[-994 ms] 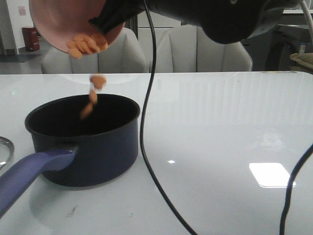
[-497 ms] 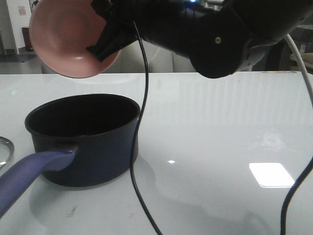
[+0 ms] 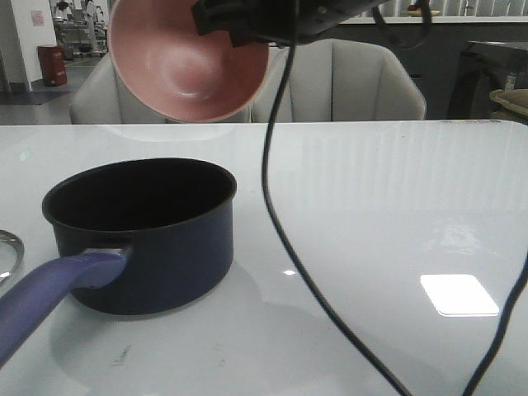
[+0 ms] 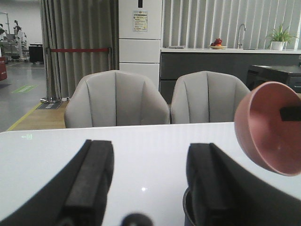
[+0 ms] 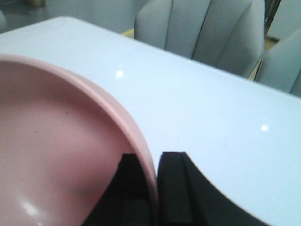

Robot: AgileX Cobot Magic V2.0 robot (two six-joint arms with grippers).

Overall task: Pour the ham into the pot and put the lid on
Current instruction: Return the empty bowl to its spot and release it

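The navy pot (image 3: 140,235) stands at the front left of the table, its purple-blue handle (image 3: 49,289) pointing to the front left; its inside looks black and the ham is hidden. My right gripper (image 5: 153,165) is shut on the rim of the empty pink bowl (image 3: 186,62), held tipped on its side above and behind the pot; the bowl also shows in the right wrist view (image 5: 51,146) and the left wrist view (image 4: 270,127). My left gripper (image 4: 150,169) is open and empty above the table, well away from the pot. Only a steel rim arc (image 3: 8,252), probably the lid, shows at the left edge.
A black cable (image 3: 276,198) hangs from the right arm down across the table right of the pot. Another cable (image 3: 503,330) crosses the front right corner. Grey chairs (image 3: 338,82) stand behind the table's far edge.
The ham pieces fell from the bowl into the pot. The right gripper then swung the emptied bowl to the right, its opening now facing the camera.
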